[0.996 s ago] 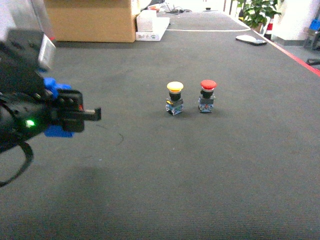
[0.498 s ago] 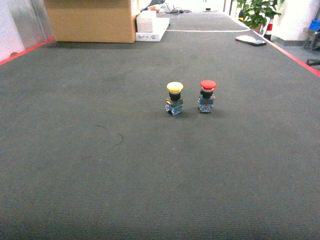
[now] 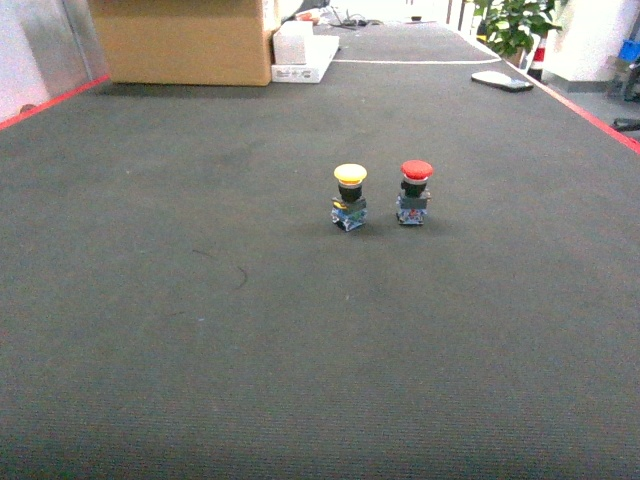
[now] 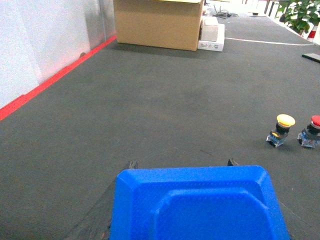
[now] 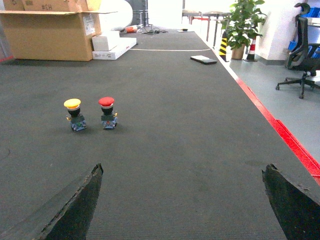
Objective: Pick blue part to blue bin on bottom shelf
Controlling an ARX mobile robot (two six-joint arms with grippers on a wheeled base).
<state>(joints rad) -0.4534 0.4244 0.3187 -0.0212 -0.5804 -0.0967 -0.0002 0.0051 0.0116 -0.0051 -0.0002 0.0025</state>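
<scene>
Left wrist view shows us the left end effector [image 4: 180, 167] only as two small dark fingertips [image 4: 132, 165] poking up behind the blue part [image 4: 197, 205], which fills the bottom of that view and sits between them; we read this as the end effector closed on the part, held above the dark desk [image 4: 165, 110]. In the right wrist view, our right end effector [image 5: 182, 200] stands wide apart, its two dark fingers [image 5: 75, 207] at the lower corners with nothing between them. Beyond, the yellow-capped button [image 3: 349, 196] and the red-capped button [image 3: 414, 191] stand upright just beside each other on the desk, yellow to the left in the head view. At the far end sits a cardboard box [image 3: 185, 40], a white box [image 3: 305, 50] beside it, and a potted plant [image 5: 242, 25] at the far right.
</scene>
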